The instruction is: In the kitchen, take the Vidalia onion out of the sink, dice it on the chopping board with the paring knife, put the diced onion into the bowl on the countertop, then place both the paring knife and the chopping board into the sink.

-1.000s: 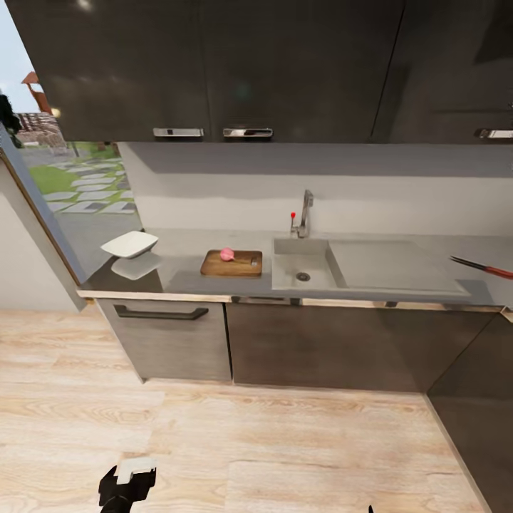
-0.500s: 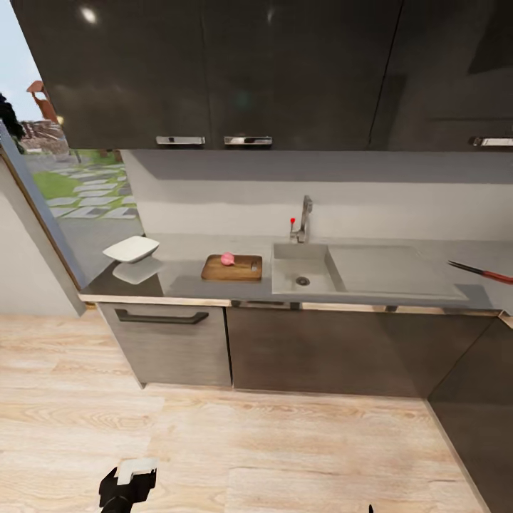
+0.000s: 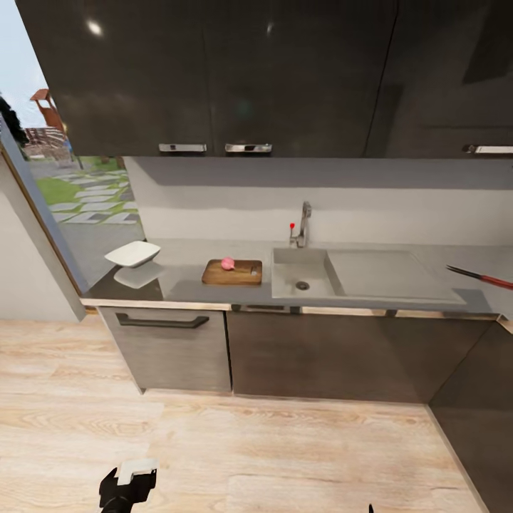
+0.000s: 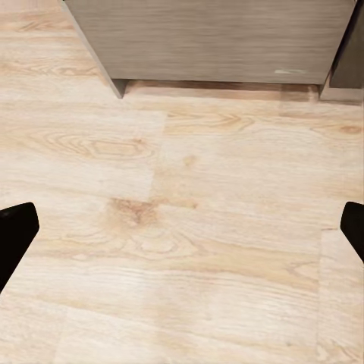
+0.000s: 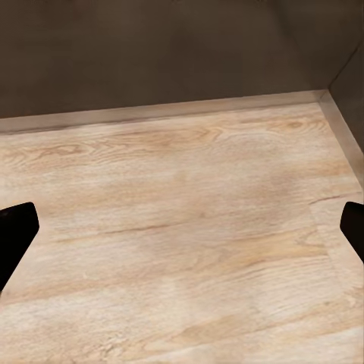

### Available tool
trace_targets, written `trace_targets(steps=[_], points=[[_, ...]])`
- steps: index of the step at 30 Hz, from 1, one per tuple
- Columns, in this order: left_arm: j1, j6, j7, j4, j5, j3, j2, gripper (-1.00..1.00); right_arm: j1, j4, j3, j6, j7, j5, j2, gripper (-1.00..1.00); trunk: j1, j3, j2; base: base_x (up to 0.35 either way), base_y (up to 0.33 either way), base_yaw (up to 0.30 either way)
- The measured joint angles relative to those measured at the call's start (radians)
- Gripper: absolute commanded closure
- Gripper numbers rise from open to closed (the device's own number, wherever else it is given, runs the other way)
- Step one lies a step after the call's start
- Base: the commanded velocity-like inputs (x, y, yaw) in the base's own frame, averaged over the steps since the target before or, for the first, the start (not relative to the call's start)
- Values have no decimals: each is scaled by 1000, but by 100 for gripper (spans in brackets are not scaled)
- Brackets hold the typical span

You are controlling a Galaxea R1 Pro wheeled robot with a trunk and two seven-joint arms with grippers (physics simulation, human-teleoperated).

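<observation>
My left hand [image 4: 182, 227] is spread wide, fingertips far apart over the light wood floor [image 4: 189, 250], holding nothing; my right hand [image 5: 182, 227] is just as open. Across the room, the pink Vidalia onion [image 3: 227, 263] sits on the brown wooden chopping board [image 3: 232, 273], left of the grey recessed sink [image 3: 303, 274]. The red-handled paring knife [image 3: 479, 277] lies far right on the glossy grey worktop [image 3: 185, 274], the white squarish bowl [image 3: 133, 254] far left.

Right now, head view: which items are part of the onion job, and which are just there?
Job:
onion, on the chopping board
sink, basin bare
paring knife, far right on the countertop
bowl, left end

Just there:
faucet
upper cabinets
drawer handle
</observation>
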Motion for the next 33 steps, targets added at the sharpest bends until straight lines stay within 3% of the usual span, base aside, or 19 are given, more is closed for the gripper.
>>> trace_targets(steps=[33], points=[[0,0,0,0,0,0,0,-100,0,0,0,0,0,-1,0,-100,0,52,0,0,0,0]])
